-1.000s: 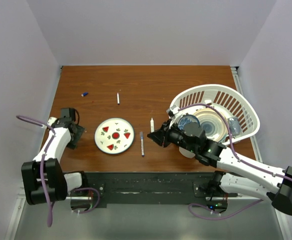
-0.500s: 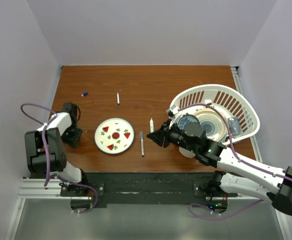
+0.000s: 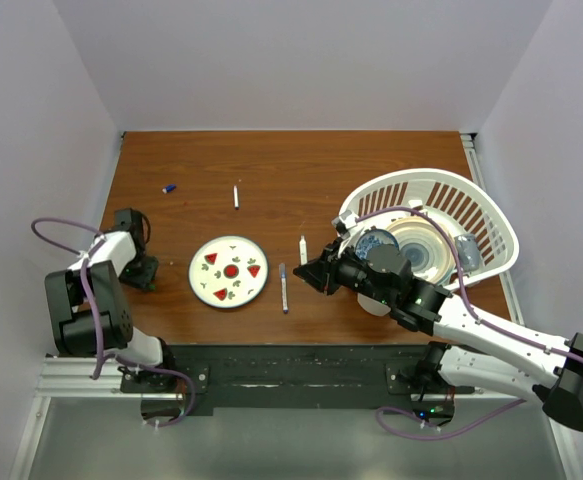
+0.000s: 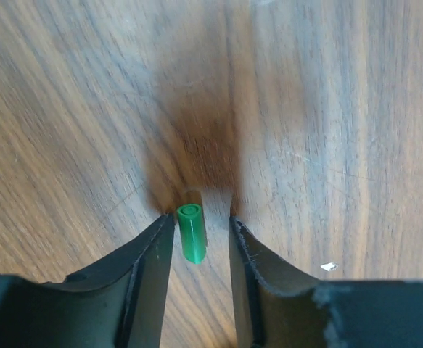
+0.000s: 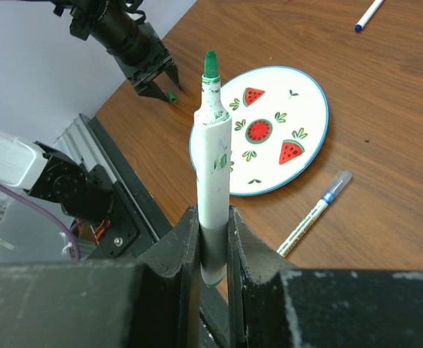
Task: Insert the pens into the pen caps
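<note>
My left gripper (image 4: 200,226) is open low over the table, its jaws either side of a small green pen cap (image 4: 191,232) that lies on the wood, closer to the left finger. In the top view it (image 3: 142,272) is left of the plate. My right gripper (image 5: 212,217) is shut on a white pen (image 5: 212,159) with a green tip, held upright; from above this pen (image 3: 303,248) is right of the plate. A grey pen (image 3: 283,287) lies beside the plate. A white pen (image 3: 236,196) and a blue cap (image 3: 169,187) lie further back.
A round white plate (image 3: 229,255) with red watermelon marks sits at the front centre. A white laundry basket (image 3: 491,215) holding dishes stands at the right. In the right wrist view the green cap (image 5: 172,96) lies under the left gripper (image 5: 153,78).
The left arm has moved its elbow forward over the table edge, its gripper staying low at the spot left of the plate. The right arm and its pen have not moved.
</note>
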Robot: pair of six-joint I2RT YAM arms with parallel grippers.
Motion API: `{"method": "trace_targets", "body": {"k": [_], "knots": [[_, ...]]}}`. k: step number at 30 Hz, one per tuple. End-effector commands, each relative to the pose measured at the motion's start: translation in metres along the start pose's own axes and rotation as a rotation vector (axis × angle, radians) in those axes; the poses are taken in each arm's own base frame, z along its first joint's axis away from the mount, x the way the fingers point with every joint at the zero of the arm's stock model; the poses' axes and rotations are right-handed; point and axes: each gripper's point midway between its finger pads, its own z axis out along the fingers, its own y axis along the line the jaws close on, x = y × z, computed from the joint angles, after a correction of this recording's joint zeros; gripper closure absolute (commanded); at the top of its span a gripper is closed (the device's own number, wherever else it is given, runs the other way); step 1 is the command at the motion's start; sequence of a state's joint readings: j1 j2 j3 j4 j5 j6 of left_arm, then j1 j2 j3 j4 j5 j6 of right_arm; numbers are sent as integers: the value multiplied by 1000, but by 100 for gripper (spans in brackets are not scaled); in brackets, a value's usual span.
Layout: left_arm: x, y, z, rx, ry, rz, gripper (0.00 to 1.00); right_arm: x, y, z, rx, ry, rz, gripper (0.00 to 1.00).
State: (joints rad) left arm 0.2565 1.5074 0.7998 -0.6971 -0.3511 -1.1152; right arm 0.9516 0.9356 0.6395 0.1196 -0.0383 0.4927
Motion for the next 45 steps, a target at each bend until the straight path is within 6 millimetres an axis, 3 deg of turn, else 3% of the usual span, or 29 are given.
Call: {"method": "trace_targets", "body": {"k": [1, 6, 10, 11, 14, 19, 22, 24, 31, 33, 39, 41, 45], "knots": [[20, 26, 23, -64, 73, 5, 62, -24, 8, -1, -16, -66, -6, 100], [37, 39, 35, -75, 143, 11, 76, -24, 7, -1, -15, -65, -2, 100], [37, 33, 34, -35, 151, 23, 100, -23, 7, -1, -13, -61, 3, 100], [35, 31, 32, -25, 147, 29, 100, -22, 6, -1, -12, -58, 4, 100], [25, 17, 20, 50, 118, 34, 100, -21, 7, -1, -13, -51, 17, 100], [6, -35, -22, 379, 74, 111, 100, -22, 14, -2, -28, -19, 35, 100], [10, -70, -61, 651, 75, 230, 100, -21, 23, -3, -82, -14, 32, 100], [19, -97, -104, 909, 71, 339, 100, -24, 29, -3, -106, -11, 29, 100], [48, -131, -222, 1370, -3, 565, 100, -25, 44, 2, -192, -1, 11, 100], [62, -132, -264, 1558, -2, 621, 100, -24, 45, 6, -196, 12, 7, 100], [98, -108, -343, 1929, 26, 675, 100, -38, 73, 20, -338, -18, 9, 100], [109, -97, -366, 2027, 31, 688, 100, -32, 73, 26, -354, -14, 33, 100], [122, -82, -385, 2106, 60, 674, 100, -26, 82, 43, -429, -5, 79, 100]]}}
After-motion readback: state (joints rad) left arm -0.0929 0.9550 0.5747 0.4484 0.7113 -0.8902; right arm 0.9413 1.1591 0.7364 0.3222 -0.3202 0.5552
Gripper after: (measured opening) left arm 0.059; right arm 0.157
